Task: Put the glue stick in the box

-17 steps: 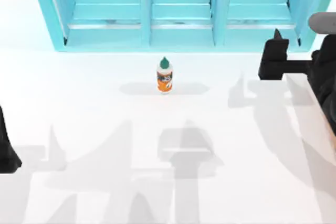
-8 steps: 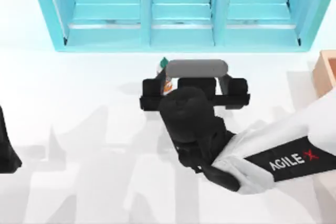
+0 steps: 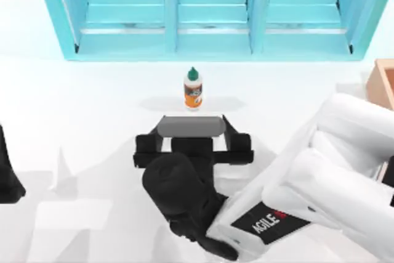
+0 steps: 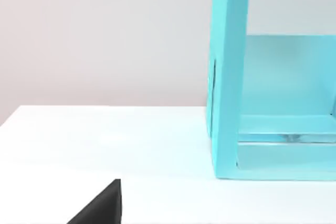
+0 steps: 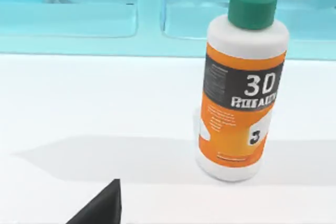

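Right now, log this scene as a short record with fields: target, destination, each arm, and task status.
target: small glue bottle with dark green pointed cap and orange label, upright on the white table, ungrasped
destination: light brown wooden box, at the table's right edge
backdrop: cyan three-compartment shelf unit, behind the bottle
right gripper, in front of the bottle, apart from it
left arm: parked at the table's left edge
status: bottle not yet in the box

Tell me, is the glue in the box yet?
Not yet. The glue stands upright on the table, ungrasped. The right gripper sits just in front of it, lined up. The left gripper waits at the left edge. Grabbing it and carrying it to the box remain.
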Motion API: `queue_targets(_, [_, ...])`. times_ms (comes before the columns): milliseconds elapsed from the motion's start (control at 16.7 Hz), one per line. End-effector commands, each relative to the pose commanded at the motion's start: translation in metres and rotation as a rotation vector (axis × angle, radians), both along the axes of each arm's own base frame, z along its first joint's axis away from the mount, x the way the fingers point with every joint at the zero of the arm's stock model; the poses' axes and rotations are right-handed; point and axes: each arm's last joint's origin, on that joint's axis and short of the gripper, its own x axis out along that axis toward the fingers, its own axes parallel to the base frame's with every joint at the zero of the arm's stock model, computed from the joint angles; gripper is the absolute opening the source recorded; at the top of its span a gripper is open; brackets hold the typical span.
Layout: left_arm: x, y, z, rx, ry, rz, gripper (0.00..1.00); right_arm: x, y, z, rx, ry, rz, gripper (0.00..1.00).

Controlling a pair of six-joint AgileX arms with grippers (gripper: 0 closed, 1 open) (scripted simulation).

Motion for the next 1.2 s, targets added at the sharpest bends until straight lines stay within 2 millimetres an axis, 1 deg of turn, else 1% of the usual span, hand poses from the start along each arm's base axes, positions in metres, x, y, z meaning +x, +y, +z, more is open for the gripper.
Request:
queue_targets(180, [0.000, 0.000, 0.000, 0.000, 0.000, 0.000, 1.00, 0.000, 0.000, 0.000, 0.000, 0.000, 0.000, 1.00])
queue_targets(360, [0.000, 0.000, 0.000, 0.000, 0.000, 0.000, 1.00, 0.005, -0.001, -0.001, -0.002, 0.002, -0.002, 1.00])
queue_targets(480, [0.000, 0.000, 0.000, 0.000, 0.000, 0.000, 1.00, 0.019, 0.002, -0.003, 0.000, 0.001, 0.000, 1.00])
queue_targets(780, [0.000, 0.000, 0.000, 0.000, 0.000, 0.000, 1.00, 0.074, 0.003, -0.014, 0.000, 0.000, 0.000, 1.00])
queue_targets(900, [0.000, 0.000, 0.000, 0.000, 0.000, 0.000, 1.00, 0.091, 0.000, -0.018, 0.000, 0.000, 0.000, 1.00])
queue_targets(1020, [0.000, 0.000, 0.000, 0.000, 0.000, 0.000, 1.00, 0.098, -0.001, -0.020, 0.000, 0.000, 0.000, 1.00])
queue_targets(1200, [0.000, 0.000, 0.000, 0.000, 0.000, 0.000, 1.00, 0.098, -0.001, -0.020, 0.000, 0.000, 0.000, 1.00])
